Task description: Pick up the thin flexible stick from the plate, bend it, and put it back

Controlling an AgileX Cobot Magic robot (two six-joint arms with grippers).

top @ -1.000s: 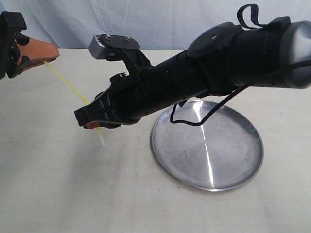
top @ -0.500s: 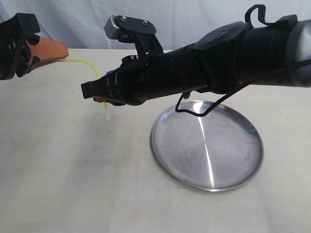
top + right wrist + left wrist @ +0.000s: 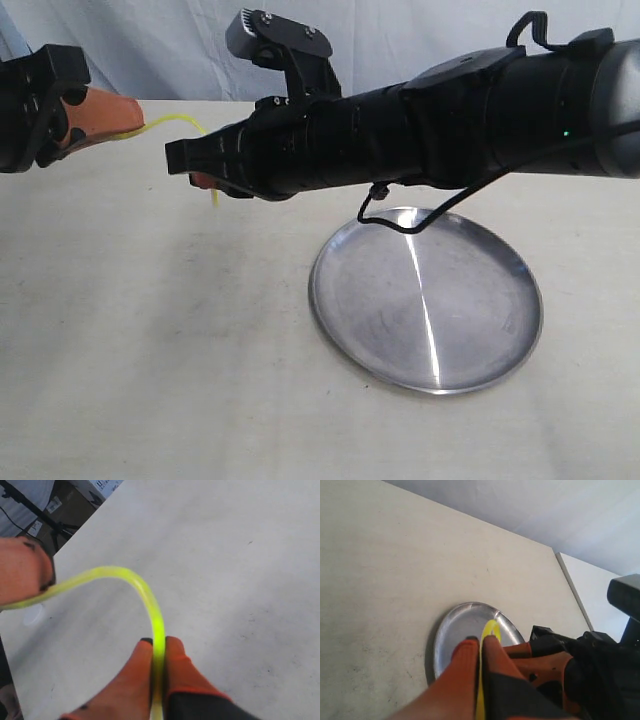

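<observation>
The thin yellow-green stick (image 3: 178, 121) arches in the air between both grippers, well above the table and left of the plate (image 3: 480, 330). My left gripper (image 3: 132, 112), with orange fingers, is shut on one end at the far left. My right gripper (image 3: 203, 181) reaches across from the right and is shut on the other end; a short piece hangs below it. In the right wrist view the stick (image 3: 130, 580) curves sharply out of the right gripper (image 3: 159, 642) toward the left fingers (image 3: 22, 572). The left wrist view shows the stick (image 3: 490, 628) looping out of the left gripper (image 3: 480, 640) over the plate (image 3: 455, 630).
The right arm's black body (image 3: 450, 120) spans the scene above the plate's far rim, with a cable (image 3: 400, 240) dangling over it. A pale cloth backdrop (image 3: 400, 40) stands behind the beige table (image 3: 150, 350).
The right gripper has risen and the left gripper has moved inward. The stick, straight at first, now bows into an arch between them.
</observation>
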